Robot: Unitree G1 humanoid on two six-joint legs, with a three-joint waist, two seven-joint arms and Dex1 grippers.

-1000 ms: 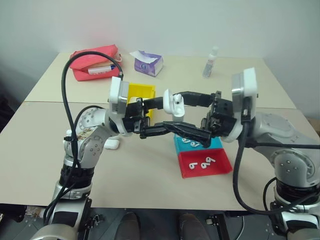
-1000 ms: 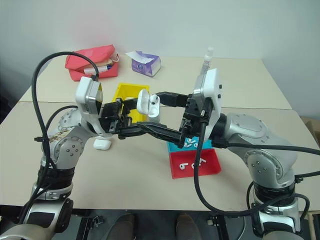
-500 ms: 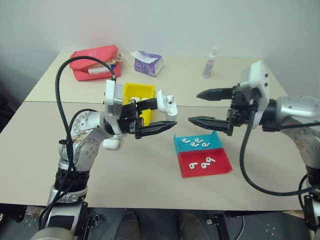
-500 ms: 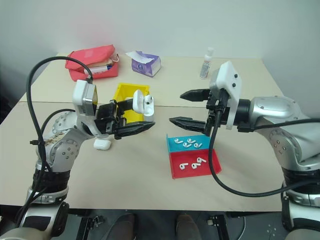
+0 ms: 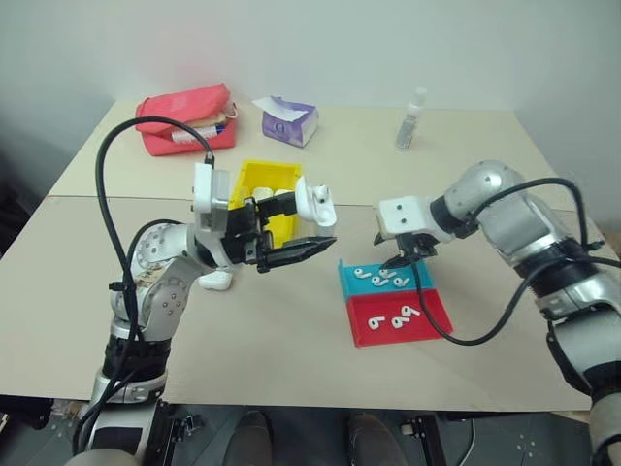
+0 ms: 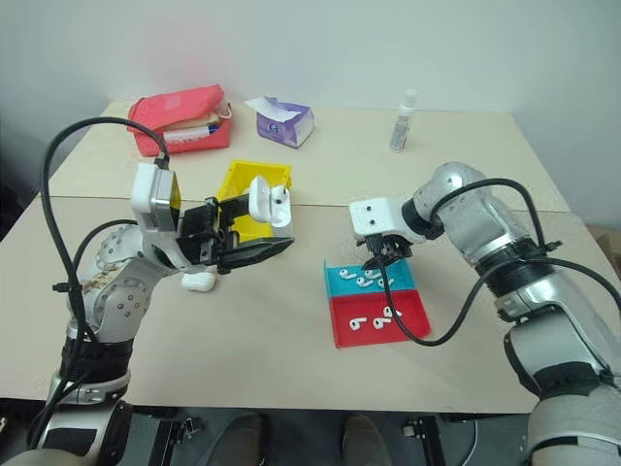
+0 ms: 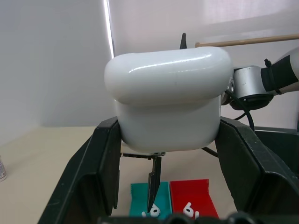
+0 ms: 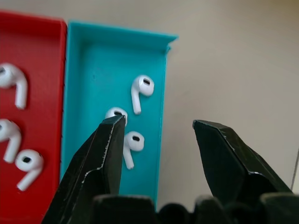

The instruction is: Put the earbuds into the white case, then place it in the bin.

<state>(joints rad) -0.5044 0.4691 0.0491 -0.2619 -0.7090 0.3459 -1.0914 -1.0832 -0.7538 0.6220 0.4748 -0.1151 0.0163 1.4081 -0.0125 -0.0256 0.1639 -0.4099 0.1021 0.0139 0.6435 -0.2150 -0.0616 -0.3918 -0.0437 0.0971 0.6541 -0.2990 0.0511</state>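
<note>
A: Quick pass. Where's your left gripper?

B: It's up above the table, in front of the bin. You have the white case pinched between its two black fingers, lid flipped open, and one earbud shows seated in it in the head views.

A: And your right gripper?

B: It points down over the teal tray. Jaws are spread with nothing between them. In the wrist view one finger is over the tray and the other is over bare table just past the tray's edge.

A: The earbuds?

B: Several lie loose in the teal tray, and a few more earbuds are in the red tray that butts against it. I can't tell if your fingertip touches any of them.

A: Is anything in the bin?

B: Yes, white cases, though your left gripper covers part of it. Another white case lies closed on the table near your left arm.

A: Background?

B: A red pouch, a purple tissue pack and a small clear bottle sit at the far edge, well apart from the trays.
</note>
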